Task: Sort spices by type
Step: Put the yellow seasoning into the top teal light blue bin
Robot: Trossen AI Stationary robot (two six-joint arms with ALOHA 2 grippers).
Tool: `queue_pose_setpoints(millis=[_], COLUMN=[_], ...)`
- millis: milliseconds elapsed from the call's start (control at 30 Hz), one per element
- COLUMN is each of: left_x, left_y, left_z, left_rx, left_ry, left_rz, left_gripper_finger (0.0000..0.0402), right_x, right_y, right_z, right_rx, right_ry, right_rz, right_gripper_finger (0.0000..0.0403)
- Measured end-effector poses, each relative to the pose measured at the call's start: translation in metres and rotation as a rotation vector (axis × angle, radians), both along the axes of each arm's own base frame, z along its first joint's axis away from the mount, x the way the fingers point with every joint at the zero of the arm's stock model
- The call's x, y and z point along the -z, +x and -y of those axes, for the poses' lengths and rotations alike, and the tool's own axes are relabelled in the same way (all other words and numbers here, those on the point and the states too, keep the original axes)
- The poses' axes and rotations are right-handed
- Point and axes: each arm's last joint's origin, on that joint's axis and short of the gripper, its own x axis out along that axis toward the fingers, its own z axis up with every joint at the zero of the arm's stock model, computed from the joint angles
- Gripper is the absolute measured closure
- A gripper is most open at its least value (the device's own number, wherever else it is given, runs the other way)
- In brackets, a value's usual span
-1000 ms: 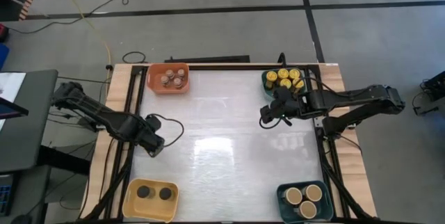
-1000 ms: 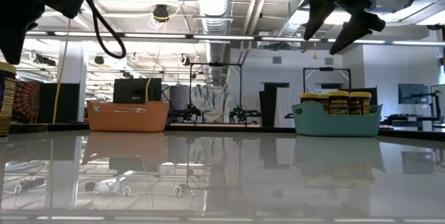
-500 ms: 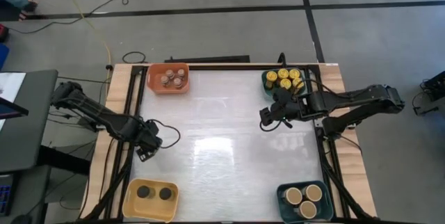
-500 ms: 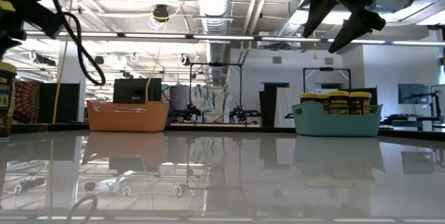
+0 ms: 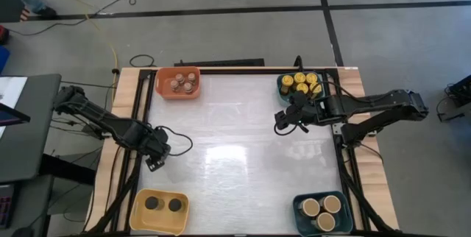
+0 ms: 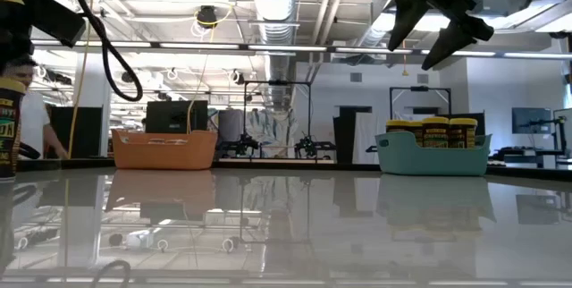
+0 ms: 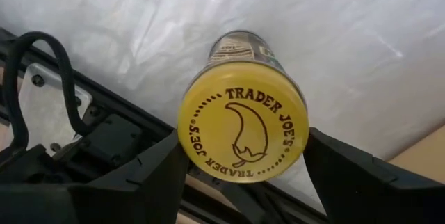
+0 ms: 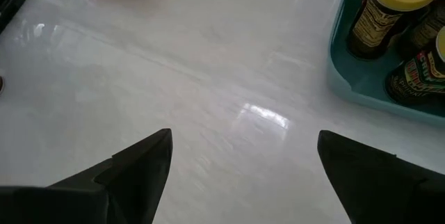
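Note:
At the table's left edge my left gripper (image 5: 156,155) is shut on a dark jar with a yellow lid (image 7: 243,131); the low view shows this jar at its left border (image 6: 8,129). My right gripper (image 5: 282,124) hangs open above the table, beside the far teal bin (image 5: 300,84) that holds several yellow-lidded jars (image 8: 387,12). Nothing is between its fingers (image 8: 243,175). Grey-topped jars stand in the orange bin (image 5: 177,82), black-lidded ones in the yellow bin (image 5: 160,209), and tan-lidded ones in the near teal bin (image 5: 321,211). My left gripper pinches the jar's yellow lid by two opposite sides of its rim (image 7: 186,147), one finger on each side. The fingers come from above, pointing down. The jar hangs upright below them; whether its bottom rests on the table I cannot tell.
The four bins sit at the table's corners, with bare white tabletop (image 5: 243,156) between them. A black frame rail (image 7: 104,140) runs along the left edge close to the held jar. A person (image 6: 36,131) stands in the room beyond the table.
My left gripper, with the jar, has shifted a little toward the table's left edge, sunk slightly and rolled about its own axis. The jar has stayed upright in the hold. A person has come into view behind the table on the left.

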Motion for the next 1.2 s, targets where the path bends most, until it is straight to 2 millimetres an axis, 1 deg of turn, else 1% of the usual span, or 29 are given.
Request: queue_pose_setpoints(millis=[100, 267, 400, 867, 1000, 1100, 1200], left_x=[0.0, -0.0003, -0.0004, -0.0004, -0.0004, -0.0004, -0.0004], left_y=[0.0008, 0.0025, 0.0052, 0.0068, 0.0073, 0.0075, 0.0075], left_z=[0.0001, -0.0027, -0.0045, -0.0048, -0.0055, -0.006, -0.0061], left_rx=[0.0, -0.024, -0.032, -0.056, -0.079, -0.093, -0.094], left_ry=[0.005, 0.004, -0.003, -0.006, 0.02, 0.036, 0.036], left_rz=[0.01, 0.013, 0.03, 0.043, 0.056, 0.064, 0.064], left_gripper_finger=[0.0159, 0.021, 0.0229, 0.0231, 0.023, 0.022, 0.0202], right_x=[0.0, 0.0004, 0.0005, 0.0005, 0.0005, 0.0006, 0.0006], right_y=[0.0, 0.0004, 0.0004, 0.0004, 0.0004, 0.0003, 0.0004], right_z=[0.0, 0.0, 0.0, 0.0001, 0.0001, 0.0001, 0.0001], right_rx=[0.0, 0.001, 0.001, -0.002, -0.003, -0.003, -0.001], right_ry=[-0.001, -0.003, -0.003, -0.005, -0.006, -0.006, -0.005], right_rz=[0.0, -0.003, -0.003, -0.005, -0.006, -0.006, -0.005], right_gripper_finger=[0.002, 0.002, 0.002, 0.002, 0.002, 0.002, 0.002])
